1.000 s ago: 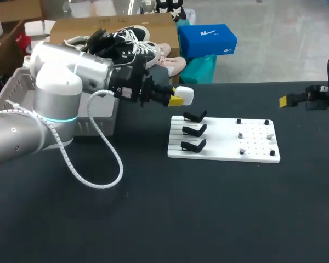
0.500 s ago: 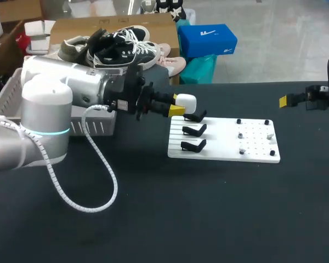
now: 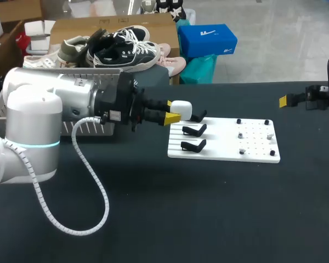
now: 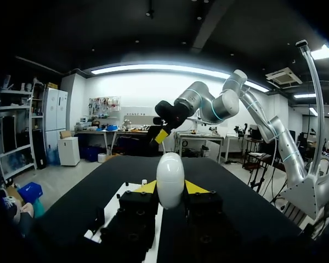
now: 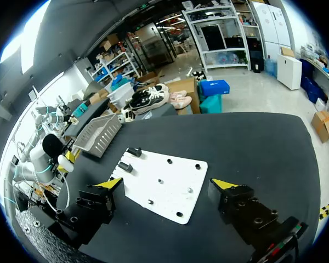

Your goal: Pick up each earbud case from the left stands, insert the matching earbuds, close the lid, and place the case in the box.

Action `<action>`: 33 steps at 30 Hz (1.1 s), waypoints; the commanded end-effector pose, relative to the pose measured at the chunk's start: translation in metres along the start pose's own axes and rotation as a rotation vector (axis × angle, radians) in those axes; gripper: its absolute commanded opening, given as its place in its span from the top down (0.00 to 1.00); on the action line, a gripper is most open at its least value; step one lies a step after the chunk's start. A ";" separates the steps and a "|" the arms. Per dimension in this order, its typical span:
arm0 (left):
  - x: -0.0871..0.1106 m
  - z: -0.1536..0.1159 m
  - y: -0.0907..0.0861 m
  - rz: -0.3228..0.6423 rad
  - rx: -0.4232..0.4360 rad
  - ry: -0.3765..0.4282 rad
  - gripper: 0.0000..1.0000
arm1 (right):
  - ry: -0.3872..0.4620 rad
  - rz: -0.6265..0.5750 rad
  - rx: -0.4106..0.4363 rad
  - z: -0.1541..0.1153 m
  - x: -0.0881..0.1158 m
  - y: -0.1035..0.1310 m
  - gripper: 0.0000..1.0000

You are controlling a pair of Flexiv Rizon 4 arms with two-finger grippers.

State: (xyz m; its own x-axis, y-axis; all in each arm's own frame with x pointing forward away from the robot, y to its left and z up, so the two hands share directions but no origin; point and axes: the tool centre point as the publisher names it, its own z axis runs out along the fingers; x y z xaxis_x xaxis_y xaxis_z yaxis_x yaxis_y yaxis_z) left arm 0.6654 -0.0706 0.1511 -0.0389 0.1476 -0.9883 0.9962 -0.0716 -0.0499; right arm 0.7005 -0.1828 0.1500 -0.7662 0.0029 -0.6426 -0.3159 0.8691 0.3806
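Observation:
A white earbud case (image 3: 181, 109) is held above the table by my left gripper (image 3: 174, 113), just left of the rear black stand (image 3: 195, 115). Seen from the left wrist, the closed case (image 4: 170, 179) stands upright with both yellow-tipped fingers shut on it. Two more empty stands (image 3: 194, 130) (image 3: 193, 146) line the left side of the white board (image 3: 225, 143). Small earbuds (image 3: 242, 135) sit on the board's right half. My right gripper (image 3: 290, 100) hangs open at the table's far right, and in its own view (image 5: 169, 183) it spreads wide above the board (image 5: 170, 170).
A grey mesh basket (image 3: 91, 127) stands on the table's left, behind my left arm, and shows again as the basket (image 5: 98, 134) from the right wrist. A white cable (image 3: 71, 224) loops from the left arm over the dark tabletop.
The left arm has swung its wrist around and carried the case slightly up and toward the rear stand. The right arm has not moved.

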 end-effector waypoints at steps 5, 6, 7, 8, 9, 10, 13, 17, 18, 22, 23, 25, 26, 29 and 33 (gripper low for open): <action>0.000 0.000 -0.006 0.002 -0.323 -0.002 1.00 | 0.000 -0.002 -0.004 0.000 0.000 -0.001 0.00; 0.000 0.000 -0.006 0.002 -0.323 -0.002 1.00 | 0.000 -0.002 -0.004 0.000 0.000 -0.001 0.00; 0.000 0.000 -0.006 0.002 -0.323 -0.002 1.00 | 0.000 -0.002 -0.004 0.000 0.000 -0.001 0.00; 0.000 0.000 -0.006 0.002 -0.323 -0.002 1.00 | 0.000 -0.002 -0.004 0.000 0.000 -0.001 0.00; 0.000 0.000 -0.006 0.002 -0.323 -0.002 1.00 | 0.000 -0.002 -0.004 0.000 0.000 -0.001 0.00; 0.000 0.000 -0.006 0.002 -0.323 -0.002 1.00 | 0.000 -0.002 -0.004 0.000 0.000 -0.001 0.00; 0.004 -0.004 -0.001 -0.019 -0.296 0.010 1.00 | 0.000 -0.002 -0.004 0.000 0.000 -0.001 0.00; 0.013 -0.007 0.014 -0.015 -0.307 0.031 1.00 | 0.000 -0.002 -0.004 0.000 0.000 -0.001 0.00; 0.014 -0.006 0.016 -0.012 -0.300 0.032 1.00 | 0.000 -0.002 -0.004 0.000 0.000 -0.001 0.00; 0.011 0.001 0.025 0.006 -0.270 0.024 1.00 | 0.000 -0.002 -0.004 0.000 0.000 -0.001 0.00; 0.010 0.004 0.027 0.014 -0.259 0.025 1.00 | 0.000 -0.002 -0.004 0.000 0.000 -0.001 0.00; 0.011 0.010 0.029 0.010 -0.215 0.025 1.00 | 0.000 -0.002 -0.004 0.000 0.000 -0.001 0.00; 0.011 0.013 0.029 0.021 -0.204 0.029 1.00 | 0.000 -0.002 -0.004 0.000 0.000 -0.001 0.00; 0.012 0.022 0.030 0.013 -0.156 0.029 1.00 | 0.000 -0.002 -0.004 0.000 0.000 -0.001 0.00; 0.016 0.034 0.024 0.019 -0.092 0.041 1.00 | 0.000 -0.002 -0.004 0.000 0.000 -0.001 0.00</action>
State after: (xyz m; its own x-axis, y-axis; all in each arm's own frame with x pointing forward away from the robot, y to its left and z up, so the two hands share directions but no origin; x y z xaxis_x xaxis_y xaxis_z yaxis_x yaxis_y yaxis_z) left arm 0.6766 -0.0967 0.1342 -0.0178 0.1761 -0.9842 0.9951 0.0990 -0.0003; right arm 0.7005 -0.1828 0.1499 -0.7662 0.0028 -0.6426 -0.3160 0.8691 0.3806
